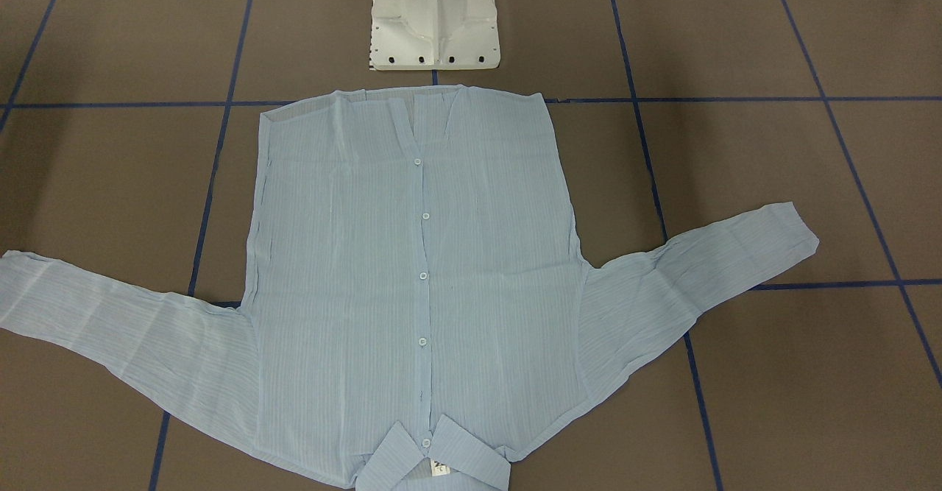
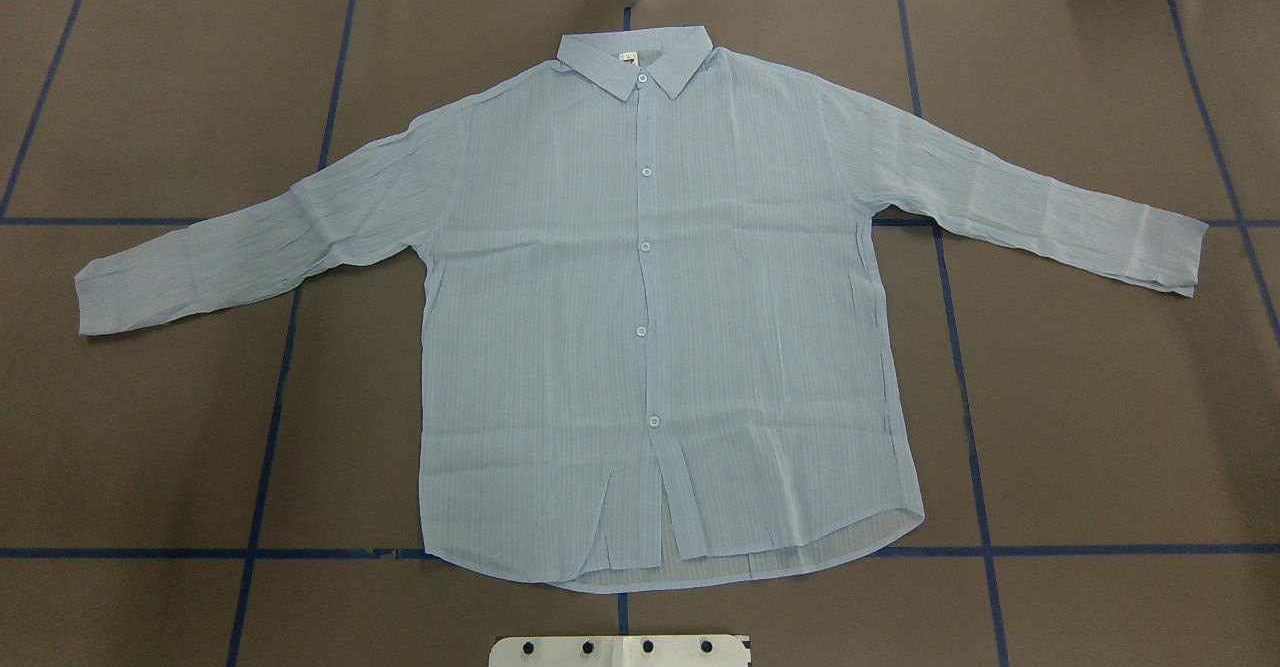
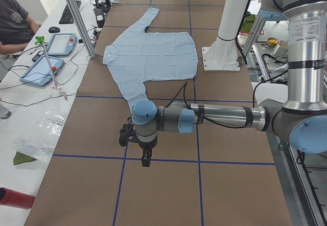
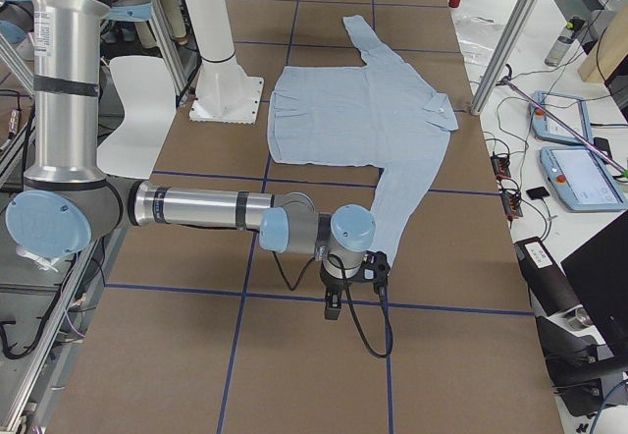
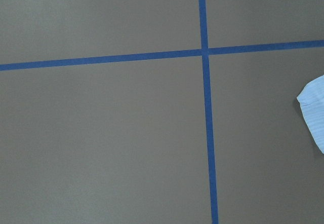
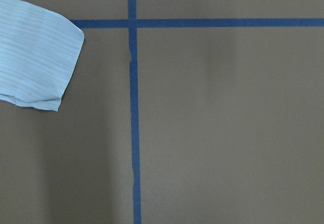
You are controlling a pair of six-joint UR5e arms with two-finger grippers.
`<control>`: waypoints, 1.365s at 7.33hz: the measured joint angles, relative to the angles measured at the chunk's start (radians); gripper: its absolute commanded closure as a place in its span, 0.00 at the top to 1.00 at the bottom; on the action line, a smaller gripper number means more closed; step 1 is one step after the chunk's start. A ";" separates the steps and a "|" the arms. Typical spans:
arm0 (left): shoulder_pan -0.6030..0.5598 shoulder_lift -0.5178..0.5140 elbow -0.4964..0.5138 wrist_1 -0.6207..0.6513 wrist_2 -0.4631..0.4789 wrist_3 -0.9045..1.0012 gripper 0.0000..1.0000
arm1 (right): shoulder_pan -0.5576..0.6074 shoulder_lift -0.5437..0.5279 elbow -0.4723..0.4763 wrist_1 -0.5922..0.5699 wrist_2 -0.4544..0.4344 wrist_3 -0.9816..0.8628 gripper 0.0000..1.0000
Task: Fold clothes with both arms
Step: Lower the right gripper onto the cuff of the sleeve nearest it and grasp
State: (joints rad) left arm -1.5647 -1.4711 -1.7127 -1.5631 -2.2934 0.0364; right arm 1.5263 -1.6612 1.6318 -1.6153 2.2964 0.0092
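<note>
The clothes are one light-blue collared shirt (image 2: 560, 297) lying flat and buttoned side up on the brown table, both sleeves spread out, collar at the far edge from the robot (image 1: 346, 270). My left gripper (image 3: 145, 159) hangs over bare table just past the left sleeve's cuff (image 5: 314, 117), which shows at the right edge of the left wrist view. My right gripper (image 4: 334, 308) hangs over bare table past the right cuff (image 6: 35, 57). Neither touches the shirt. Both grippers show only in the side views, so I cannot tell whether they are open or shut.
The white pedestal base (image 1: 434, 20) stands just behind the shirt's hem. Blue tape lines (image 2: 960, 347) cross the table in a grid. A person (image 3: 13, 21) sits at a side desk with tablets (image 3: 61, 44), beyond an aluminium post (image 3: 76, 16).
</note>
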 measured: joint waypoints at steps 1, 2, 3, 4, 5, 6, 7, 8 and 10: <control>0.000 0.000 -0.001 0.000 0.000 0.000 0.99 | 0.000 0.001 0.001 0.000 0.001 0.000 1.00; 0.000 0.000 -0.002 0.000 0.000 0.001 0.99 | 0.000 0.004 0.004 0.000 0.001 0.001 1.00; 0.000 -0.001 -0.002 0.000 -0.001 0.003 0.99 | 0.000 0.005 0.007 0.001 0.001 0.002 1.00; 0.000 -0.005 -0.003 -0.002 -0.002 0.006 0.99 | 0.000 0.006 0.010 0.001 0.001 0.003 1.00; 0.002 -0.016 -0.004 -0.010 -0.002 0.008 0.99 | -0.001 0.013 0.010 0.001 0.003 0.003 1.00; 0.002 -0.033 -0.001 -0.027 -0.003 0.008 0.99 | -0.006 0.030 0.007 0.007 0.008 0.001 1.00; 0.002 -0.054 0.003 -0.041 -0.006 0.006 0.99 | -0.028 0.058 0.005 0.034 0.011 0.001 1.00; 0.003 -0.076 0.002 -0.047 -0.025 0.005 0.99 | -0.061 0.093 0.001 0.077 0.013 0.002 1.00; 0.003 -0.106 -0.009 -0.053 -0.130 0.001 0.99 | -0.096 0.143 -0.023 0.139 0.014 0.002 1.00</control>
State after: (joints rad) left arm -1.5614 -1.5771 -1.7220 -1.6157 -2.4237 0.0377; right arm 1.4308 -1.5186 1.6084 -1.4766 2.3099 0.0115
